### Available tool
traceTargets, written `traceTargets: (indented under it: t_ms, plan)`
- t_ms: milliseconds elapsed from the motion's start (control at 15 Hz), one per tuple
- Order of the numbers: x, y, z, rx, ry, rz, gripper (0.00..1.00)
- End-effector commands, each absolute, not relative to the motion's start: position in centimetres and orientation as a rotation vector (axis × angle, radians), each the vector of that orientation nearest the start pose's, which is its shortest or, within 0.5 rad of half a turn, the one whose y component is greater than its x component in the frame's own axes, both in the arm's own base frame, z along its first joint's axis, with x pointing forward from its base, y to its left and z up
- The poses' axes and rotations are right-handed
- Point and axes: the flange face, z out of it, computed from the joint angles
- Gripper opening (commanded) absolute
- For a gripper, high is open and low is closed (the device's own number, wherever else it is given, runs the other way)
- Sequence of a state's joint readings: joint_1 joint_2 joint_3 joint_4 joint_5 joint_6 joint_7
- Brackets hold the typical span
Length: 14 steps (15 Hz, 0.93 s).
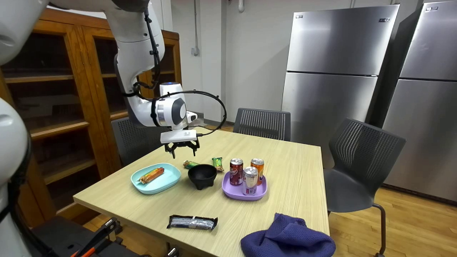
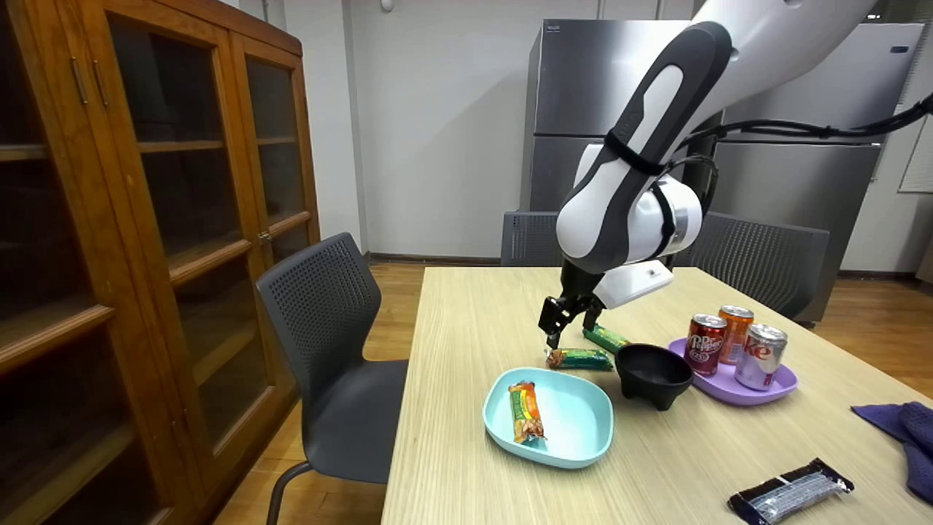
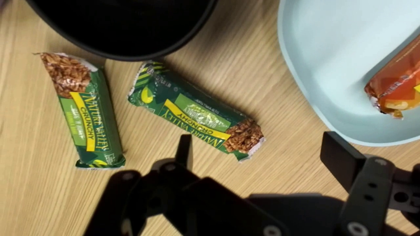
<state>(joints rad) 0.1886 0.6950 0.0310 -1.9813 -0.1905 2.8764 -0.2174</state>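
Note:
My gripper (image 3: 257,144) stands open above the tabletop, with nothing between its fingers. Nearest to it in the wrist view lies a green granola bar (image 3: 197,111), slanting just beyond the left finger. A second green granola bar (image 3: 93,118) rests further left. Both bars lie beside a black bowl (image 3: 124,29), which sits at the top of that view. To the right, a light blue plate (image 3: 328,65) holds an orange-wrapped bar (image 3: 400,78). In both exterior views the gripper (image 1: 184,155) hangs over the table on the far side of the plate (image 2: 579,419) and bowl (image 2: 654,372).
A purple plate (image 1: 234,194) beside the bowl carries a dark red can (image 1: 236,172), an orange can (image 2: 735,334) and a silver can (image 1: 250,181). A black and silver packet (image 1: 192,222) and a dark blue cloth (image 1: 289,239) lie nearer the front edge. Chairs (image 2: 328,350) surround the table.

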Motion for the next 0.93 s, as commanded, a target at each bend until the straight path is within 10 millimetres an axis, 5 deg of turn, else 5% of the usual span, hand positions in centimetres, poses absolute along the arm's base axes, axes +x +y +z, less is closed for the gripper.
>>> traceTargets:
  t_ms: [0,867]
  plan:
    - [62.5,14.2,12.6,-3.001,-1.037,-0.296,1.00]
    - [65.6,12.6,10.1,-2.861,-1.428,-0.095,1.00]
